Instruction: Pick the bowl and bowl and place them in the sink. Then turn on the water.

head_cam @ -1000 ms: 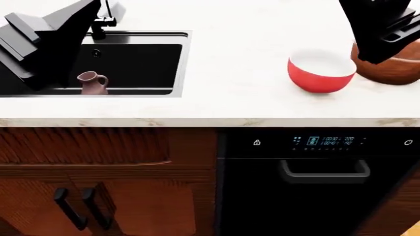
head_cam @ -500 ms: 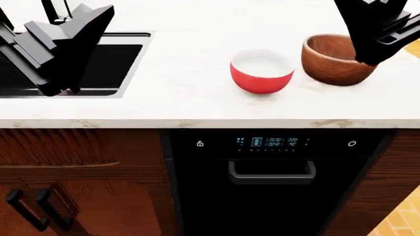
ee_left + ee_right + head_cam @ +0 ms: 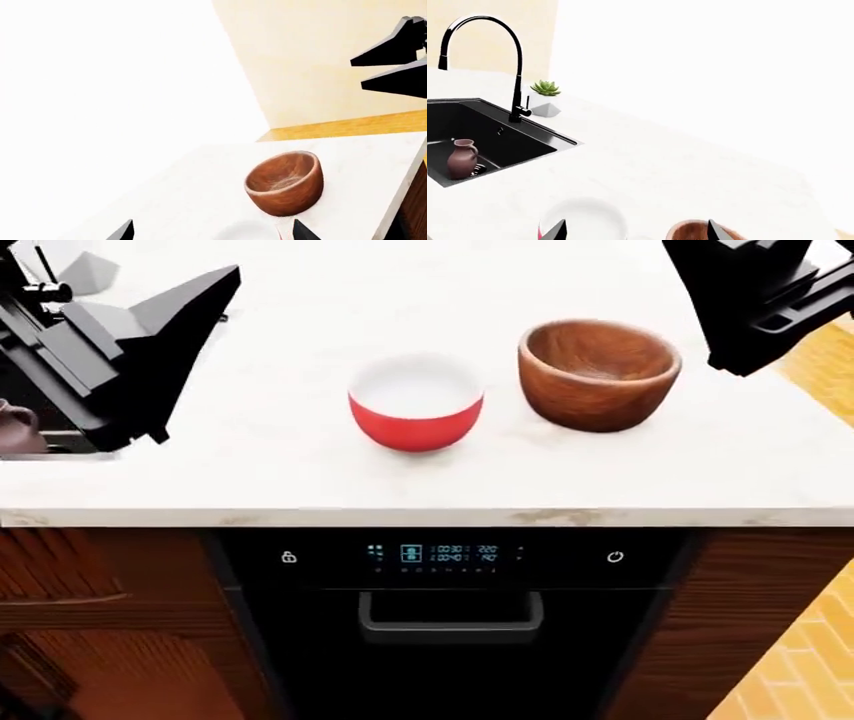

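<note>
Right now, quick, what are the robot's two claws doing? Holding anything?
Left claw: open, holding nothing.
Right claw: open and empty, raised beside the wooden bowl.

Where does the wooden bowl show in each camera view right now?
Head view: wooden bowl on the counter, right of centre, beside the red bowl.
Left wrist view: lower middle, whole bowl on the white counter.
Right wrist view: only its rim at the bottom edge.
Shared landmark: the red bowl next to it.

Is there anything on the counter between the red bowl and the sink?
No. In the right wrist view the white counter between the red bowl and the sink is bare. The small plant stands behind the sink, off that stretch.
</note>
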Controlling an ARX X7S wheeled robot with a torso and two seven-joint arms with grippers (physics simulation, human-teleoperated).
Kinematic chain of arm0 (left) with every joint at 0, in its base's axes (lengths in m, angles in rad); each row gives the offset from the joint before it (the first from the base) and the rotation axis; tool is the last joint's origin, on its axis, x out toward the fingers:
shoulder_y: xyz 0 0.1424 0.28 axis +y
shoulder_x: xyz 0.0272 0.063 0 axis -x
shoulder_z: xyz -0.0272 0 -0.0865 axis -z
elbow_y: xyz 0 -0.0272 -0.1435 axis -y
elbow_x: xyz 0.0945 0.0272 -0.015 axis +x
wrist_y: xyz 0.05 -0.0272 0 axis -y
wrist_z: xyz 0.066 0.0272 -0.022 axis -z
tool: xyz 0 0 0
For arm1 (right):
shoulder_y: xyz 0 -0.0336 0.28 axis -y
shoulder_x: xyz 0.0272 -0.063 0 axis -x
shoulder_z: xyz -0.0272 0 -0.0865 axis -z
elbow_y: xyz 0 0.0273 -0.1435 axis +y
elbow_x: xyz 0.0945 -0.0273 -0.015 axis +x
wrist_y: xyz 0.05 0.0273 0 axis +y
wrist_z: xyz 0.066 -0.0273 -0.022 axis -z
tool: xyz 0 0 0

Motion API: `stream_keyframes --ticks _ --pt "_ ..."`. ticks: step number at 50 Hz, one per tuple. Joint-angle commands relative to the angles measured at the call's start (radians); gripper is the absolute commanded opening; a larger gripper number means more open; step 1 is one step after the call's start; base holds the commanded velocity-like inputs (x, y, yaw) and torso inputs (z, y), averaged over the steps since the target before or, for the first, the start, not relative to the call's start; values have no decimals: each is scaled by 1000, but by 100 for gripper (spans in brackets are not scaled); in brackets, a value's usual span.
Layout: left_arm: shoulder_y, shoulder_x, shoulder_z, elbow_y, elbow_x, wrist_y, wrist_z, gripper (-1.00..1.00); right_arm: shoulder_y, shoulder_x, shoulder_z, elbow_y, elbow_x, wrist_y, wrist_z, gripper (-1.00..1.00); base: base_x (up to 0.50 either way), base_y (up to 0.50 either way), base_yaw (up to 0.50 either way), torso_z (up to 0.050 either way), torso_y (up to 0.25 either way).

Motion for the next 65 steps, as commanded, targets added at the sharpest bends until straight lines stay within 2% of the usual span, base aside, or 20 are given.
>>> stream_keyframes --ticks 1,20,65 --pt "11 -6 -10 5 -19 3 -4 100 13 -10 -20 4 -1 -8 -4 100 187 -445 0 0 0" --pt "1 -25 -11 6 -51 -4 0 100 51 -25 -67 12 -10 -13 -23 100 188 -432 0 0 0" --pt "-28 -78 4 11 -121 -30 10 100 50 -11 -93 6 26 -33 -35 100 114 0 0 0 0"
